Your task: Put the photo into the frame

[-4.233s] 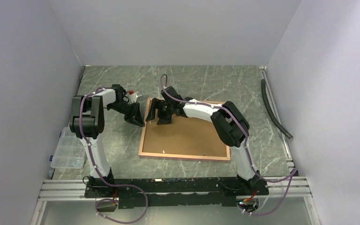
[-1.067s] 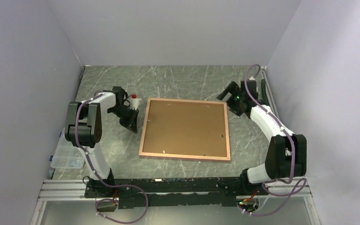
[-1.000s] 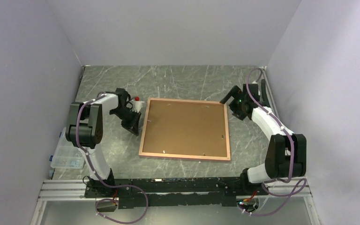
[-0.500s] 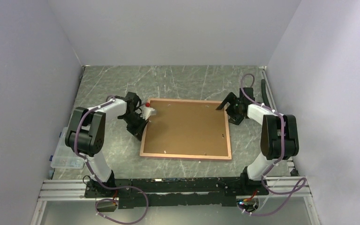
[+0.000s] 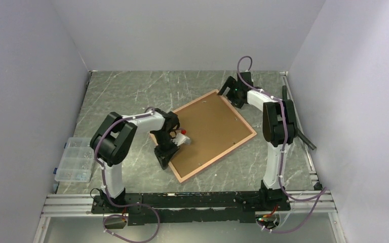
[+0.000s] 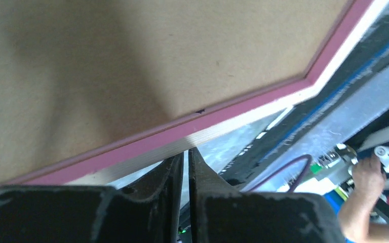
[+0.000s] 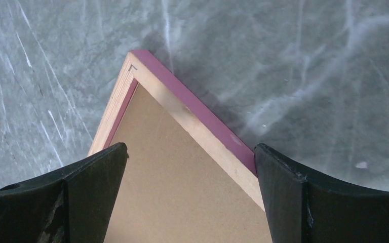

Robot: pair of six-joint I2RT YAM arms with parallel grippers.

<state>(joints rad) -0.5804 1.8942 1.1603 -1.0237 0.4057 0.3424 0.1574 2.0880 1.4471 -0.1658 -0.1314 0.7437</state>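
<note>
Where plain pale lilac walls [image 5: 182, 35] close in a grey-green marbled tabletop [image 5: 126, 88], two pincers meet one frame.
The large rectangular picture frame [image 5: 210, 126], pink-bordered with its brown board back upward, lies cornerwise between them. The right pincer [image 7: 190, 150] is spread wide, with the frame's far corner between its fingers and bare marble beyond. The left pincer [image 6: 186, 156] has its fingers pressed almost together, tips at the frame's near-left border. A clear plastic compartment box [image 5: 75, 161] sits well outside the left pincer.

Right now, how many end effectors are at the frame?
2. The left end effector, shut, is at the near-left edge of the frame; the right end effector is open at its far corner. Neither is hidden.
</note>
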